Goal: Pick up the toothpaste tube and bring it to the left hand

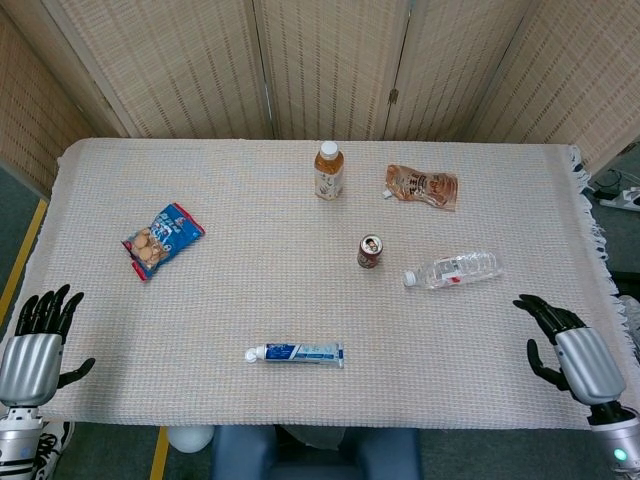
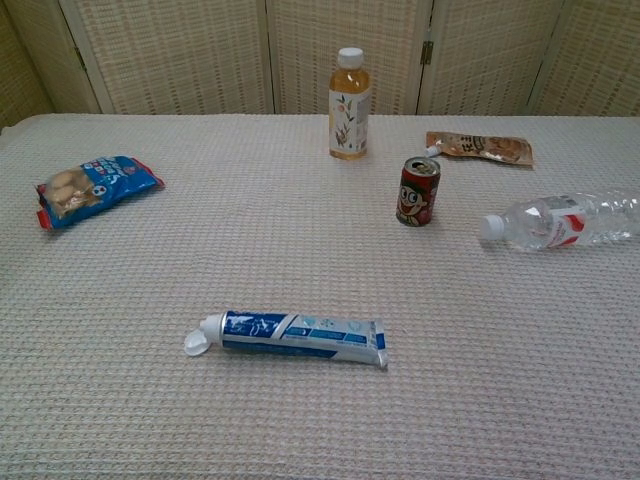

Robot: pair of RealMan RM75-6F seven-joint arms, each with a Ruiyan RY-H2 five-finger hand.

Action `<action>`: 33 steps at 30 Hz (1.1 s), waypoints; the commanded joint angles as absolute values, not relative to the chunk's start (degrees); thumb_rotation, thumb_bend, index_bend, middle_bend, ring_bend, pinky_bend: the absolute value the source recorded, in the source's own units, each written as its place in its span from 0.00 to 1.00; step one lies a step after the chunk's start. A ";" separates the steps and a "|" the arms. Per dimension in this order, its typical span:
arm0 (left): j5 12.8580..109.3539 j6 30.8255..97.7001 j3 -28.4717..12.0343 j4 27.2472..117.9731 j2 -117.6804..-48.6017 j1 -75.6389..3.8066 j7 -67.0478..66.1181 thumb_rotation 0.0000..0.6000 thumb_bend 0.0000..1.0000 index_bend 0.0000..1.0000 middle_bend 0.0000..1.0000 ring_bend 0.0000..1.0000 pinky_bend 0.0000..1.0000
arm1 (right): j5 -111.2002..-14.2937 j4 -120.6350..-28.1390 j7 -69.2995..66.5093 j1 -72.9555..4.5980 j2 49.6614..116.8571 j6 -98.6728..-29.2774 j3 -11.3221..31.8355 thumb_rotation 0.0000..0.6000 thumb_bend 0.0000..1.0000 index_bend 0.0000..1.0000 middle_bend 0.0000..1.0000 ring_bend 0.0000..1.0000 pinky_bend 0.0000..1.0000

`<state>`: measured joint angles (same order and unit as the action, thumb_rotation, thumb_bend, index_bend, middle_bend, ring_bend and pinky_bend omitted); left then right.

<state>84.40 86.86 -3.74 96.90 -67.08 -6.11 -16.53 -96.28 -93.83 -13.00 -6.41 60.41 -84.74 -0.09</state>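
The right hand (image 1: 570, 350) is at the near right corner of the table (image 1: 250, 280), over the edge of the cloth, with its fingers spread and nothing in it. The left hand (image 1: 35, 345) is at the near left corner, also with fingers apart and holding nothing. Both hands show only in the head view.

The toothpaste tube (image 2: 292, 335) lies flat on the cloth near the front edge, a little left of the middle, with its white cap open and pointing to the left. It is well apart from both hands.

Farther back stand a tea bottle (image 2: 349, 104) and a small red can (image 2: 417, 191), both upright. A clear water bottle (image 2: 560, 220) lies on its side to the right of the can. A brown pouch (image 2: 480, 148) lies flat behind the can, and a blue snack bag (image 2: 95, 187) lies at the left side.
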 commanded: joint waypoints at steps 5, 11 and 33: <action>84.66 87.76 -3.59 97.13 -66.90 -5.54 -16.46 1.00 0.20 0.14 0.07 0.06 0.00 | -99.57 -101.00 -4.46 -12.55 62.94 -76.19 -0.04 1.00 0.69 0.20 0.19 0.26 0.27; 84.75 88.35 -3.51 97.57 -66.80 -5.13 -16.87 1.00 0.20 0.14 0.07 0.06 0.00 | -97.94 -107.55 3.25 -18.27 67.58 -67.42 1.68 1.00 0.56 0.20 0.19 0.26 0.27; 85.08 89.01 -3.51 99.71 -65.91 -4.62 -18.55 1.00 0.20 0.14 0.07 0.06 0.00 | -68.41 -103.65 34.62 -34.28 94.16 -52.40 9.43 1.00 0.37 0.09 0.15 0.23 0.27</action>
